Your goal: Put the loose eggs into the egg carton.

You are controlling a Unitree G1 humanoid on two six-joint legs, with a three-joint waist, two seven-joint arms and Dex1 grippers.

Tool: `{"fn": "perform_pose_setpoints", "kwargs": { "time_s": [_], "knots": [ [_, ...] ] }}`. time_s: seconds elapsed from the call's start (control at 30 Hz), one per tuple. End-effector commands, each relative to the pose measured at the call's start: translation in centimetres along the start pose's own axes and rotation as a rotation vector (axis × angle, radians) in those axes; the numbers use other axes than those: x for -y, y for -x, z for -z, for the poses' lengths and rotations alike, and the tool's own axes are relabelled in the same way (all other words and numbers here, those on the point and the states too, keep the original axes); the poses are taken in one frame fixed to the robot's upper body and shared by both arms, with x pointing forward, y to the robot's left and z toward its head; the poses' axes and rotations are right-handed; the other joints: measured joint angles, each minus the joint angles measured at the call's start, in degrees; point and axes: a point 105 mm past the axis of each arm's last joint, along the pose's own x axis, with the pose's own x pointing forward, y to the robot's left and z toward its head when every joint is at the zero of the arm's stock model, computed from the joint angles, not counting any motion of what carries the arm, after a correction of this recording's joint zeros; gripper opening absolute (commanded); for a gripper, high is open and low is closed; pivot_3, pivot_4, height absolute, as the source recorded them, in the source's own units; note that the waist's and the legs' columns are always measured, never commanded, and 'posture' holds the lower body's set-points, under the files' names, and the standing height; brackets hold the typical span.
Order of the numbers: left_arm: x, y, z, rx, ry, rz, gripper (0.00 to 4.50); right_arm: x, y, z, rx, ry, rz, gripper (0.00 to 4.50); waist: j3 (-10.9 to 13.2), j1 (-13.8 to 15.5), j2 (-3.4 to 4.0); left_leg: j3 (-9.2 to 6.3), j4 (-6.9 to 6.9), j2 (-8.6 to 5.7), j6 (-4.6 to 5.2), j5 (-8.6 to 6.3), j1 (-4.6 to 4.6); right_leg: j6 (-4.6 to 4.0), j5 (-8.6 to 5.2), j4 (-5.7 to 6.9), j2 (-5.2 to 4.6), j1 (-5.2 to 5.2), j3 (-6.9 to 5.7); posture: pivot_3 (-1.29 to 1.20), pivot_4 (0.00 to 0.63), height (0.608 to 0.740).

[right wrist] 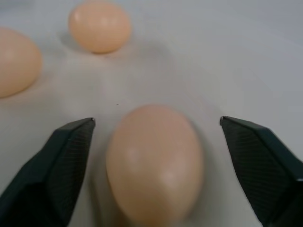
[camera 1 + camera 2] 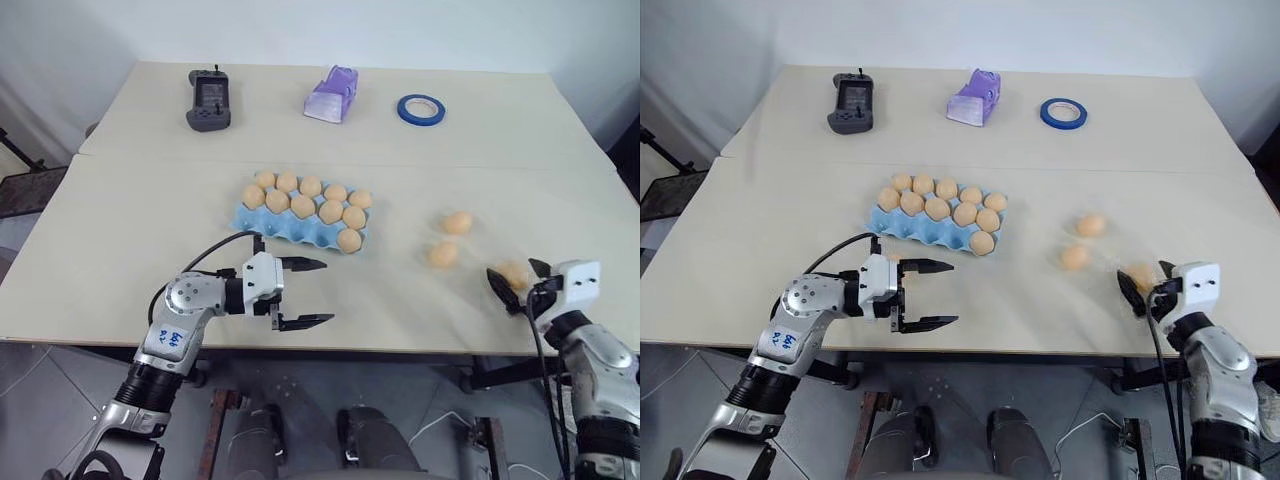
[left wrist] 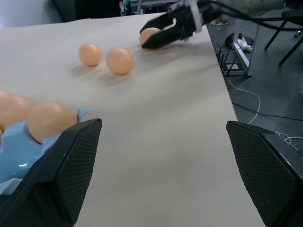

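1. Overhead, the egg carton (image 2: 300,222) lies mid-table with eleven eggs in its cups; three loose eggs lie to its right, two (image 2: 457,223) (image 2: 442,254) together and a third egg (image 2: 513,272) near the front edge.
2. Up close, the right wrist view shows that third egg lying between the right gripper's (image 1: 154,156) spread fingers, gaps on both sides, nothing gripped.
3. Meanwhile the left gripper (image 2: 303,293) hovers wide open and empty in front of the carton, pointing right.

The egg carton (image 2: 300,222) sits mid-table, with three loose eggs (image 2: 457,223) to its right. Behind lie a handheld controller (image 2: 209,101), a purple box (image 2: 332,95) and a tape roll (image 2: 420,109), left to right.
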Motion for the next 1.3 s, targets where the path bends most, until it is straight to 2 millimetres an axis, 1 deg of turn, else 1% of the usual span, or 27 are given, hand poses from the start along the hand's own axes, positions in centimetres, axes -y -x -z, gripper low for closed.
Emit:
{"fn": "perform_pose_setpoints", "kwargs": {
  "time_s": [0.03,0.1,0.17,0.2,0.33,0.4,0.5,0.53,0.57,0.63,0.67,0.73,0.8,0.87,0.93,1.0,1.1,1.27,1.3],
  "knots": [
    [-0.1,0.4,-0.9,0.012,-0.039,-0.019,4.5,0.3,-0.3,-0.9,0.025,0.053,-0.027,3.17,0.0,-0.01,0.0,0.0,0.02,0.0,0.03,0.02,0.0,0.01,0.01,0.0,0.0,0.0,0.0,0.0,0.15,0.74],
    [-0.1,0.6,-0.9,0.009,-0.042,-0.029,4.5,0.2,-0.5,-1.2,0.038,0.06,-0.045,2.42,0.0,0.05,0.0,0.0,0.03,0.0,0.02,0.01,0.0,0.02,0.01,0.01,0.0,0.0,0.0,0.0,0.15,0.74],
    [-0.3,0.8,-0.9,0.009,-0.046,-0.045,4.5,0.0,-0.4,-1.8,0.052,0.079,-0.063,1.77,0.0,0.08,0.0,0.0,0.03,0.0,0.01,0.0,0.0,0.02,0.01,0.02,0.0,0.0,0.0,0.0,0.15,0.74],
    [-0.5,1.0,-0.9,0.008,-0.047,-0.067,4.5,-0.4,-0.4,-2.7,0.076,0.101,-0.09,1.65,0.0,0.09,0.0,0.0,0.03,0.0,0.01,0.0,0.0,0.03,0.01,0.01,0.0,0.0,0.0,0.0,0.15,0.74],
    [-1.0,2.0,-0.6,-0.003,-0.044,-0.13,4.5,-1.8,-0.4,-6.4,0.184,0.114,-0.159,1.65,0.01,-0.15,0.02,0.0,0.03,0.01,0.01,0.0,-0.01,0.03,0.01,0.07,0.0,-0.04,0.03,0.0,0.15,0.74],
    [-1.4,2.7,-0.5,-0.004,-0.03,-0.173,4.5,-3.0,-0.5,-8.4,0.231,0.116,-0.213,1.65,0.01,-0.25,0.02,0.0,0.03,0.03,-0.04,-0.02,0.0,0.03,0.02,0.11,0.0,-0.05,0.03,0.0,0.15,0.74],
    [-2.0,3.8,-0.4,-0.007,-0.012,-0.238,4.5,-5.4,-0.8,-10.5,0.275,0.106,-0.321,1.65,0.01,-0.18,0.01,0.0,0.02,0.06,-0.07,-0.02,0.0,0.03,0.01,0.14,0.03,-0.07,0.01,0.0,0.15,0.74],
    [-2.2,4.4,-0.4,-0.011,-0.003,-0.269,4.5,-6.9,-1.1,-11.3,0.292,0.099,-0.386,1.65,0.01,-0.23,0.01,-0.01,0.02,0.07,-0.07,-0.02,0.0,0.03,0.01,0.15,0.03,-0.07,0.01,0.0,0.15,0.74],
    [-2.5,5.1,-0.3,-0.013,0.009,-0.307,4.5,-8.5,-1.5,-12.0,0.305,0.088,-0.45,1.65,0.01,-0.27,0.01,-0.01,0.02,0.07,-0.08,-0.02,-0.01,0.02,0.01,0.15,0.03,-0.09,0.0,0.0,0.15,0.74],
    [-2.9,6.7,0.0,-0.026,0.027,-0.392,4.5,-13.2,-2.7,-12.7,0.317,0.077,-0.625,1.65,0.02,-0.67,0.0,0.03,0.01,0.07,-0.09,-0.03,0.0,0.02,0.02,0.16,0.01,-0.11,0.04,0.0,0.15,0.74],
    [-3.1,7.3,0.0,-0.03,0.032,-0.424,4.5,-15.0,-3.1,-12.8,0.312,0.083,-0.68,1.65,0.02,-0.89,0.0,0.05,0.0,0.11,-0.09,-0.03,0.0,0.02,0.02,0.18,0.03,-0.14,0.05,0.0,0.15,0.74],
    [-3.3,8.1,0.1,-0.038,0.04,-0.47,4.5,-17.3,-3.8,-12.8,0.302,0.099,-0.741,1.65,0.02,-0.54,0.0,0.02,-0.02,0.14,-0.11,-0.01,-0.01,-0.03,0.01,0.22,0.06,-0.18,0.01,0.0,0.15,0.74],
    [-3.3,9.2,0.3,-0.053,0.049,-0.527,4.5,-19.6,-5.2,-12.2,0.256,0.124,-0.761,1.65,0.02,-0.15,0.0,0.0,-0.09,0.13,-0.12,-0.01,-0.06,-0.07,-0.02,0.21,0.05,-0.25,-0.01,0.0,0.15,0.74],
    [-3.1,10.0,0.4,-0.068,0.055,-0.561,4.5,-21.0,-6.4,-11.9,0.227,0.131,-0.757,1.65,0.02,-0.04,-0.01,0.02,-0.11,0.1,-0.11,-0.02,-0.15,-0.07,-0.03,0.16,-0.02,-0.31,-0.02,0.0,0.15,0.74],
    [-2.6,11.0,0.6,-0.091,0.06,-0.599,4.5,-22.6,-7.6,-11.7,0.234,0.131,-0.766,1.65,0.02,-0.05,-0.01,0.03,-0.12,0.04,-0.12,-0.05,-0.23,-0.07,-0.02,0.09,-0.1,-0.33,-0.05,0.0,0.15,0.74],
    [-2.2,11.7,0.6,-0.104,0.065,-0.626,4.5,-23.3,-8.6,-11.4,0.233,0.146,-0.75,1.65,0.02,-0.08,-0.02,0.09,-0.12,0.03,-0.11,-0.09,-0.24,-0.07,-0.02,0.05,-0.12,-0.33,-0.03,0.0,0.15,0.74],
    [-1.6,12.1,0.7,-0.117,0.075,-0.656,4.5,-23.5,-10.4,-11.1,0.228,0.157,-0.697,1.65,0.02,-0.19,-0.02,0.08,-0.17,0.02,-0.12,-0.09,-0.25,-0.07,-0.02,0.04,-0.13,-0.36,-0.04,0.0,0.15,0.74],
    [-1.0,12.1,0.6,-0.118,0.086,-0.679,4.5,-24.5,-11.5,-11.5,0.251,0.143,-0.695,1.65,0.02,-0.41,-0.02,0.08,-0.26,0.03,-0.15,-0.08,-0.21,-0.09,-0.02,0.06,-0.13,-0.37,-0.04,0.0,0.15,0.74],
    [-0.9,12.1,0.6,-0.119,0.087,-0.681,4.5,-24.9,-11.5,-11.8,0.263,0.124,-0.705,1.96,0.02,-0.4,-0.02,0.08,-0.29,0.03,-0.16,-0.07,-0.21,-0.1,-0.03,0.06,-0.13,-0.38,-0.04,0.0,0.15,0.74]
  ]
}}
